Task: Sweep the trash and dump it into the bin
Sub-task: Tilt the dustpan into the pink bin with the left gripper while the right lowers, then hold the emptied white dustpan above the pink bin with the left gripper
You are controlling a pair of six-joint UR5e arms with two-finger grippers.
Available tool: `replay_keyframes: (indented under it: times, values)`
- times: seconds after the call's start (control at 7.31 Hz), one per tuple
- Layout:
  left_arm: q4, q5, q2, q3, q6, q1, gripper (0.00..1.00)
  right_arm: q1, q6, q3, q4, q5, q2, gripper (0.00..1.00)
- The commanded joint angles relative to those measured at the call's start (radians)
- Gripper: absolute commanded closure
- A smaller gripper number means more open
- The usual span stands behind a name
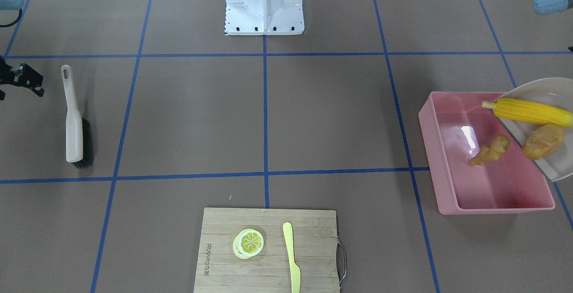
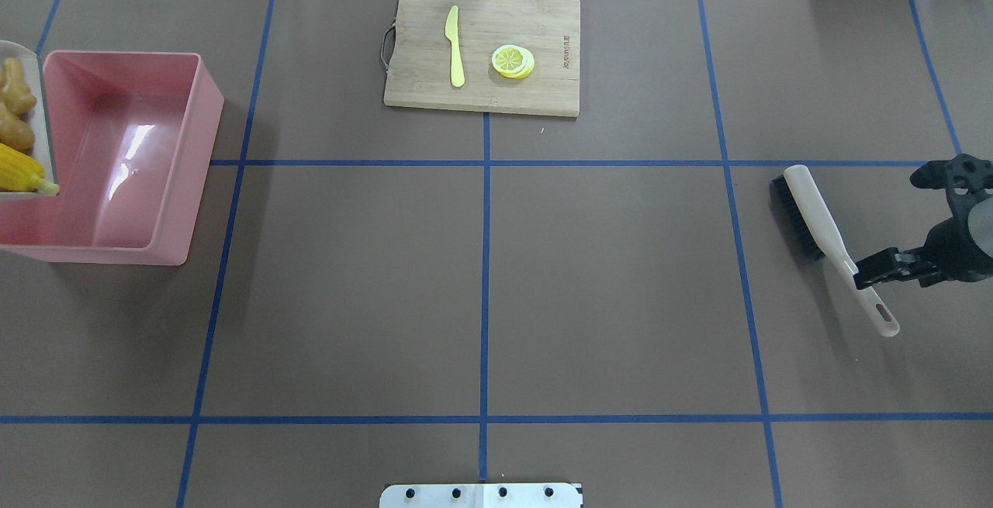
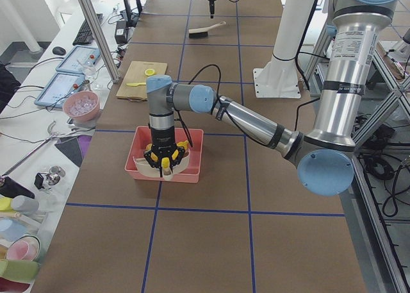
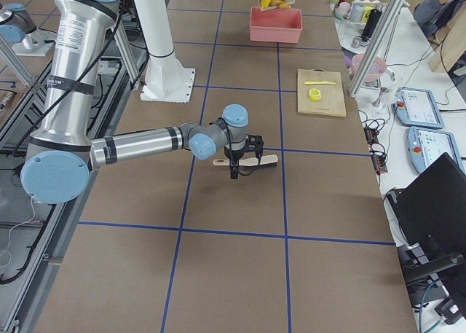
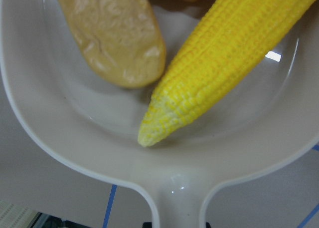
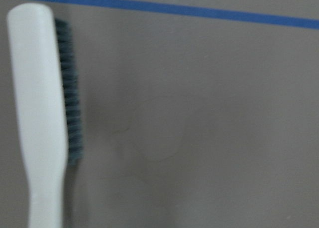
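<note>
Trash (image 2: pixel 14 132) — corn cob (image 1: pixel 530 112), potato (image 1: pixel 543 141) — lies in tilted dustpan (image 1: pixel 544 88) over the bin (image 1: pixel 492 208) at left, left gripper (image 3: pixel 165 165) clamped on its handle, right gripper (image 2: pixel 892 229) wide open, empty; crosswise cob could clip the bin's wall and bounce out.

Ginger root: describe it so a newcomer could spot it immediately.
In the front-facing view, find the pink bin at the right edge, with the beige dustpan tilted over it. The ginger root is the small, tan, knobbly piece seen against the bin's pink inside, unlike the smooth potato and long yellow corn cob.
</note>
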Motion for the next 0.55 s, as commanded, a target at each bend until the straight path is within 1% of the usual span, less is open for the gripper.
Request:
replay_keyframes:
  times: [0.0, 0.14, 0.27, 0.41]
  values:
    - [0.095, 0.098, -0.035, -0.007, 0.007, 0.05, 1.0, 0.208, -0.223, -0.118, -0.001, 0.012, -0.003, 0.0]
    - [0.12, 0.107, -0.041, -0.007, 0.008, 0.054, 1.0, 0.296, -0.336, -0.169, -0.005, 0.013, -0.002, 0.0]
    - [0.144, 0.121, -0.051, -0.006, 0.009, 0.058, 1.0, 0.353, -0.404, -0.182, -0.08, 0.018, 0.0, 0.0]
    - [0.146, 0.126, -0.05, -0.007, 0.009, 0.058, 1.0, 0.384, -0.411, -0.173, -0.182, 0.025, 0.014, 0.0]
